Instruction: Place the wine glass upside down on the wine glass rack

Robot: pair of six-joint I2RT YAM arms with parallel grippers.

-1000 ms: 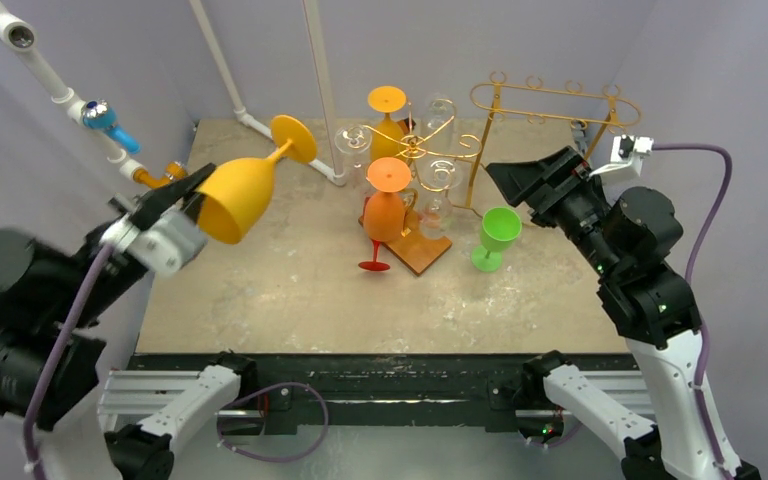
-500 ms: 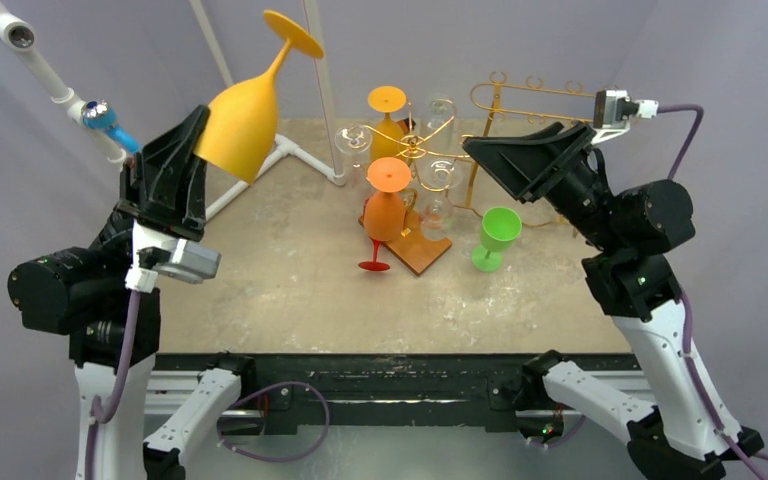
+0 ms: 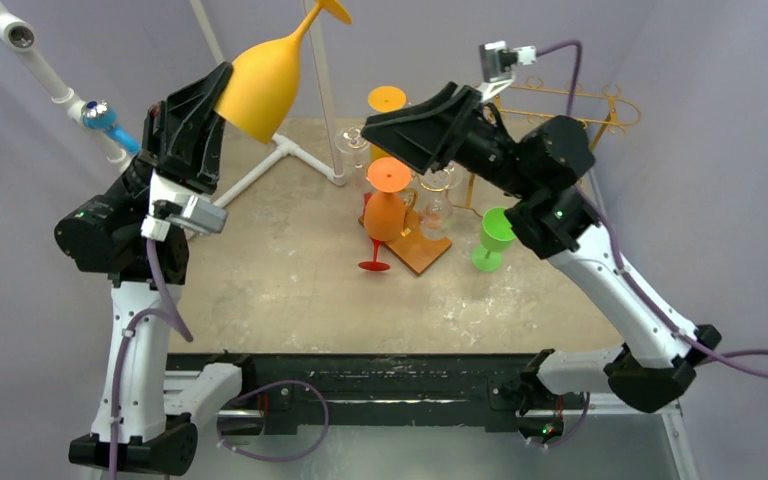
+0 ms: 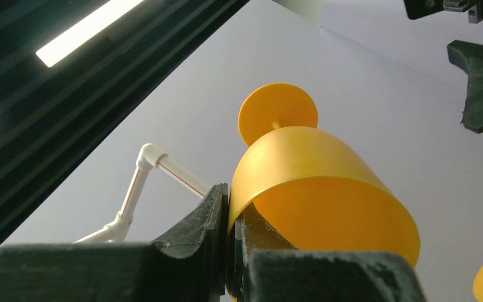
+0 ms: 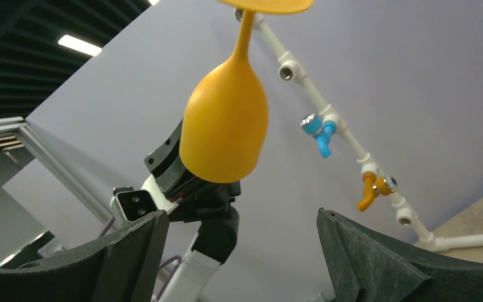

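Note:
A yellow-orange wine glass point(image 3: 268, 68) is held upside down, base up, high over the table's back left. My left gripper point(image 3: 215, 92) is shut on its rim, one finger inside the bowl and one outside, as the left wrist view shows on the glass point(image 4: 317, 182) and the gripper point(image 4: 233, 220). My right gripper point(image 3: 375, 125) is open and empty, raised and pointing left at the glass, a gap apart. The right wrist view shows the glass point(image 5: 226, 126) above and between the right gripper's point(image 5: 242, 223) spread fingers. The gold wire rack point(image 3: 430, 138) stands mid-back and is partly hidden by the right arm.
An orange glass point(image 3: 385, 205), a yellow glass point(image 3: 387, 105) and clear glasses point(image 3: 438, 200) hang on the rack over its wooden base point(image 3: 422, 250). A green glass point(image 3: 498, 235) stands upright to its right. A second gold rack point(image 3: 560, 95) and white pipes point(image 3: 290, 155) are at the back.
My left arm has lifted the glass higher and to the right, turning it more upright with its base up. My right arm has swung up and left towards the glass, still open.

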